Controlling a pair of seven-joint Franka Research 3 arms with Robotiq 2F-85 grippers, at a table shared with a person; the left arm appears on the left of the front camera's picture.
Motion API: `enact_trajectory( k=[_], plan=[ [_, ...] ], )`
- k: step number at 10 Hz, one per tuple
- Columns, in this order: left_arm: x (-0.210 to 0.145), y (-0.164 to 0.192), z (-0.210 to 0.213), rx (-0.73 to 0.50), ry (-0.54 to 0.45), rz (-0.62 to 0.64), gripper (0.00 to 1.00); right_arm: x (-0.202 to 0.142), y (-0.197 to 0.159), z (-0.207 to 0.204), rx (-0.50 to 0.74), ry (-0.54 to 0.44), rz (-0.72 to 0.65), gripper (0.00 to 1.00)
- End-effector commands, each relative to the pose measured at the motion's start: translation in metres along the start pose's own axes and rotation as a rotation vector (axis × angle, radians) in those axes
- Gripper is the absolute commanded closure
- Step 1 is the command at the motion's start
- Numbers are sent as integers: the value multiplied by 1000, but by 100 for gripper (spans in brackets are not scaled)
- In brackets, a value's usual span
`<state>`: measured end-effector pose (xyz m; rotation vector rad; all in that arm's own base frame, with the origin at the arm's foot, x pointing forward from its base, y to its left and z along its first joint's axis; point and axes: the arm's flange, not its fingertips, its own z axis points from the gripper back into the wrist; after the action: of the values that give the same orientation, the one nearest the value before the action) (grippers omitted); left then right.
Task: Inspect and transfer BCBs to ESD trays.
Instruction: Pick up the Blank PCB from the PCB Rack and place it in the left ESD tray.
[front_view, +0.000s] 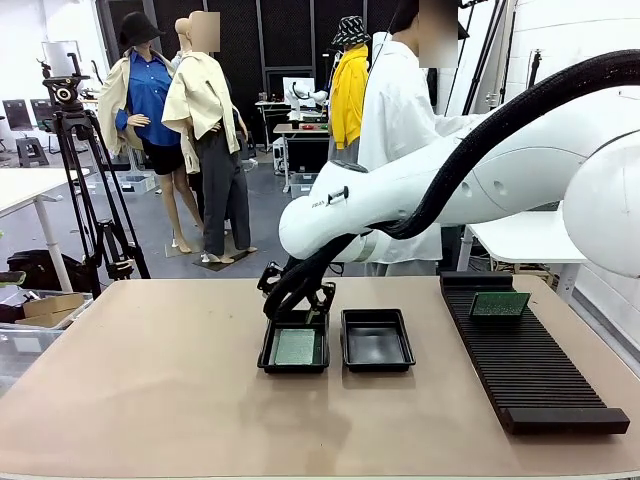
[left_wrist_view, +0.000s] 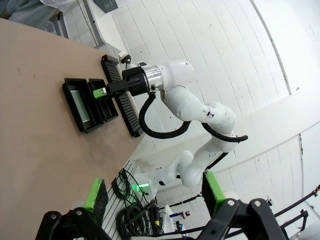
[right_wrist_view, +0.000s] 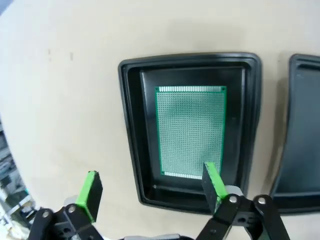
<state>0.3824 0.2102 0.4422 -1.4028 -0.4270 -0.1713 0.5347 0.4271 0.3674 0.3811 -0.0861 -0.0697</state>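
I am holding my right gripper (right_wrist_view: 150, 177) wide apart and empty over the left ESD tray (right_wrist_view: 131, 130), where the BCB (right_wrist_view: 190, 131) is lying flat. My left gripper (left_wrist_view: 155, 190) is gaping too, well away. One pad (right_wrist_view: 212, 182) is hanging over the board's end; lifting crookedly, I am risking snagging the rim and jolting the board

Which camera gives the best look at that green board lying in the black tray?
The right wrist view: it looks straight down on the green board, flat on the floor of the tray, with its grid of holes clear. The front view shows it small and foreshortened. In the left wrist view it is a distant pale sliver.
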Motion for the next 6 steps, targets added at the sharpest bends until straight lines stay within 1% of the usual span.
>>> enact_trajectory(
  k=[1,3,4,6],
  plan=[
    [-1,-2,2,9,1,3,0,-1,8,6,-61,-1,-26,0],
    [-1,-2,2,9,1,3,0,-2,8,7,-78,-7,-39,0],
    [-1,-2,2,9,1,3,0,0,2,5,-30,5,-14,0],
    [-1,-2,2,9,1,3,0,0,2,5,-30,5,-14,0]
  ],
)
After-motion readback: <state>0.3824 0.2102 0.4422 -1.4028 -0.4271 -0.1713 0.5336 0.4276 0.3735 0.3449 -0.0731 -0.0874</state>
